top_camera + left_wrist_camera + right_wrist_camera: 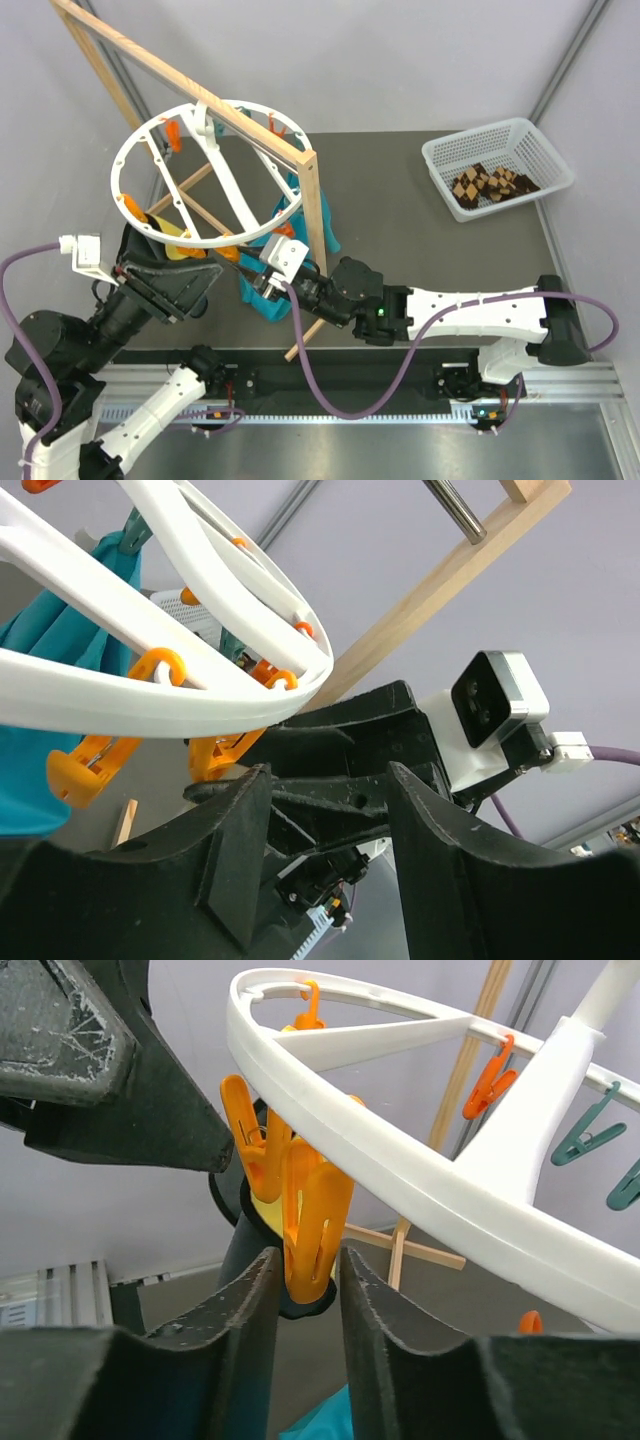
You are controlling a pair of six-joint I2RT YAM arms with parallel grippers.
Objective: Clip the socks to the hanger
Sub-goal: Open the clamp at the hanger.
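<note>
White plastic hanger [245, 104] hangs on a wooden frame [313, 200] at the table's left. A black and yellow sock is at the hanger's rim; the other socks [488, 186] lie in a mesh basket [445, 150] at the far right, well apart from both arms.

From the left wrist, the left gripper [325, 780] has its jaws apart and empty, just below the hanger's rim and its orange clips [225, 752].

From the right wrist, the right gripper [308, 1260] has its jaws pinched on one orange clip [312, 1210] that hangs from the rim.

Robot lab — 2 arms [470, 310] on aluminium rail [590, 385], grey walls [400, 60].
</note>
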